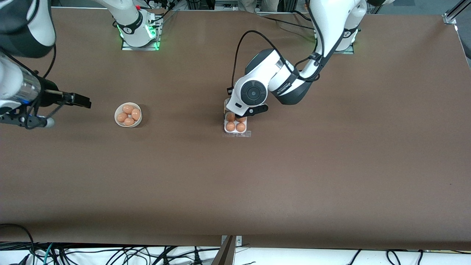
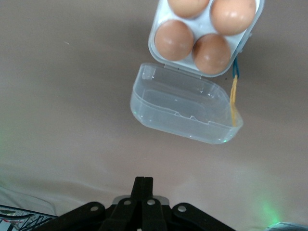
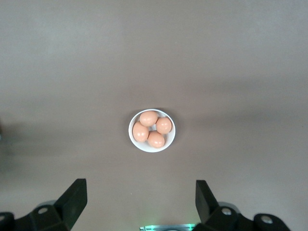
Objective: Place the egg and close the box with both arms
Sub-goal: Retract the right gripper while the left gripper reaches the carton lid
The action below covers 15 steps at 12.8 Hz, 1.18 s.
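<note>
Brown matting is covering the whole table (image 1: 331,176), with cables trailing along the edge nearest the front camera and the two arm bases standing along the farthest edge; going across the front view from its left side, the right arm is coming first, waiting up in the air at its own end of the table, and the right gripper (image 3: 139,202) is hanging with its jaws spread wide and nothing between them, looking down from well above on a round white bowl (image 1: 117,122); that bowl is sitting on the matting toward the right arm's end and is holding four orange-brown eggs, packed close together. Next, near the middle of the table, the box (image 1: 226,129) is lying with all four cells filled; the egg (image 2: 173,40) is sitting in one of the two cells beside the hinge, touching its neighbour; the clear lid (image 2: 185,109) is standing swung back and open, so the tray is lying uncovered, and a thin yellow and blue string is running down beside one corner of the lid. Last, the left arm is reaching in from its base and bending down over the box; the left gripper (image 2: 143,190) is hovering just beside the open lid, its fingers pressed tight together and clasping nothing.
</note>
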Each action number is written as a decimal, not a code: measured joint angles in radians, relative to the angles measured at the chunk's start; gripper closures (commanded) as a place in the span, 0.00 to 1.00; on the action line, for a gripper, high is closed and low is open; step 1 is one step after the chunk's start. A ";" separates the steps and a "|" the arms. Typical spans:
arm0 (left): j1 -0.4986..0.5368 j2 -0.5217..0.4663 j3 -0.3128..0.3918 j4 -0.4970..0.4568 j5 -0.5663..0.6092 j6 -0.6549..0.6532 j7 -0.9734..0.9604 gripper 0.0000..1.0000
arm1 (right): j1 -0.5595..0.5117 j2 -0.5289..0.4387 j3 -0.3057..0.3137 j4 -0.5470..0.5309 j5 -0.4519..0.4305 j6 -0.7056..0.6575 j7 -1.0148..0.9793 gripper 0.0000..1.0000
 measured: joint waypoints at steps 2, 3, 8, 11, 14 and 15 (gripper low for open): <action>-0.016 0.024 0.000 0.000 0.000 0.001 -0.001 1.00 | 0.006 -0.005 0.000 -0.001 -0.009 -0.029 -0.062 0.00; -0.019 0.033 0.000 0.000 0.000 0.005 -0.001 1.00 | 0.007 -0.007 0.001 -0.001 -0.010 -0.041 -0.075 0.00; -0.019 0.061 0.002 0.001 0.000 0.107 -0.001 1.00 | -0.261 -0.056 0.275 -0.004 -0.052 -0.088 -0.089 0.00; -0.018 0.068 0.017 0.001 0.000 0.135 -0.001 1.00 | -0.419 -0.066 0.450 -0.017 -0.060 -0.090 -0.089 0.00; -0.015 0.069 0.047 0.028 0.000 0.153 0.001 1.00 | -0.584 -0.097 0.608 -0.048 -0.062 -0.085 -0.088 0.00; -0.014 0.069 0.060 0.043 0.000 0.153 0.005 1.00 | -0.622 -0.102 0.642 -0.049 -0.062 -0.084 -0.088 0.00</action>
